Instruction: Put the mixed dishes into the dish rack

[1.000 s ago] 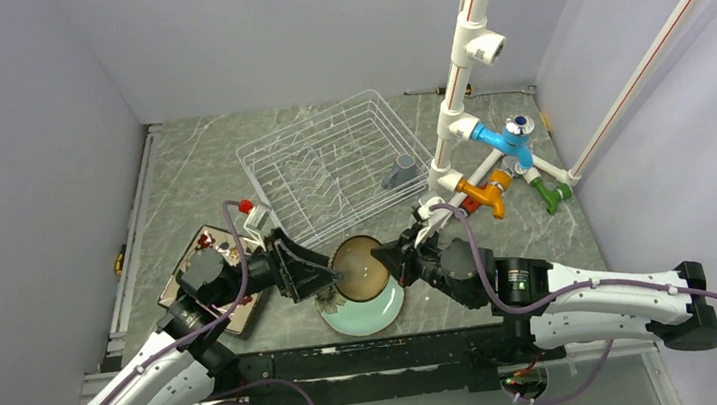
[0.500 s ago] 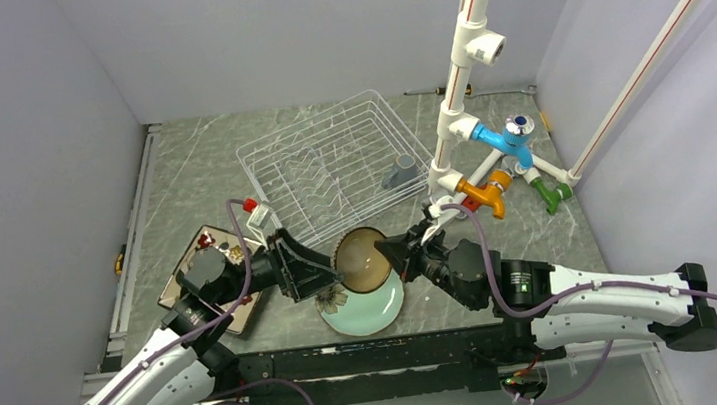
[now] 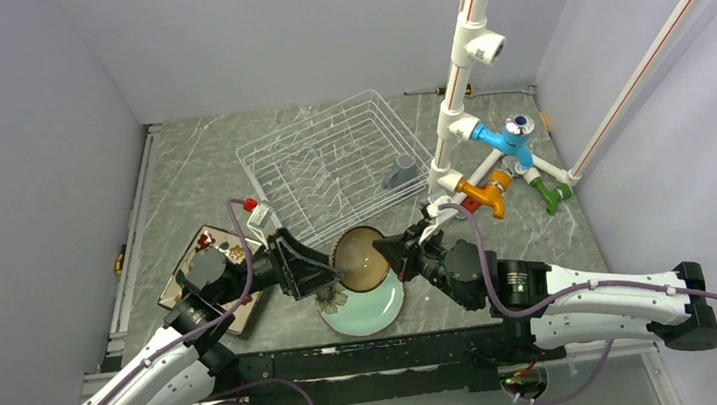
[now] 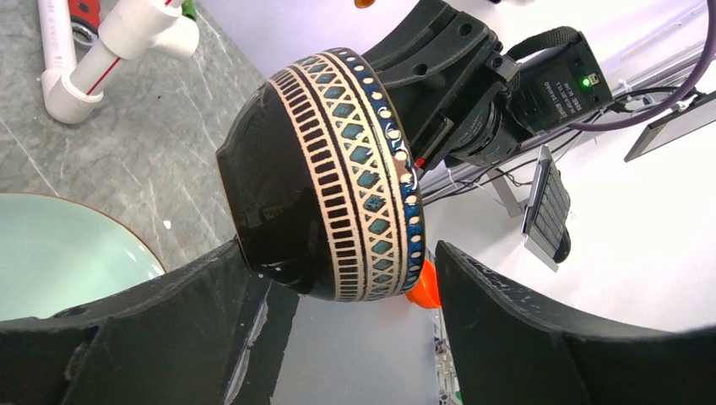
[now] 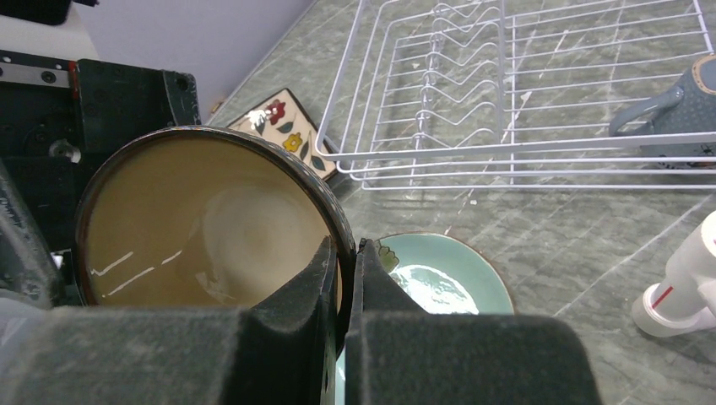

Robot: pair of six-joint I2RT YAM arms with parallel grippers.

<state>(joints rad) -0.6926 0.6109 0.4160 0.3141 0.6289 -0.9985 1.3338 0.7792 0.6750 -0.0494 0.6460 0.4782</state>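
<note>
The brown bowl is held tilted on its side above the pale green round plate. My right gripper is shut on the bowl's rim, one finger inside and one outside. My left gripper is open, its jaws wide apart on either side of the bowl's patterned outside. The white wire dish rack stands behind, with the small grey mug in its right end. The cream floral square plate lies at left under my left arm. The dark teal square plate is hidden.
The white pipe stand with blue, orange and green fittings rises at right, close behind my right wrist. Grey walls enclose the table on three sides. The small red cap by the rack's near left corner is the cable plug on my left wrist.
The bowl has risen a little and tipped more upright in my right gripper, shifting slightly toward the rack. My left gripper has stayed open beside it.
</note>
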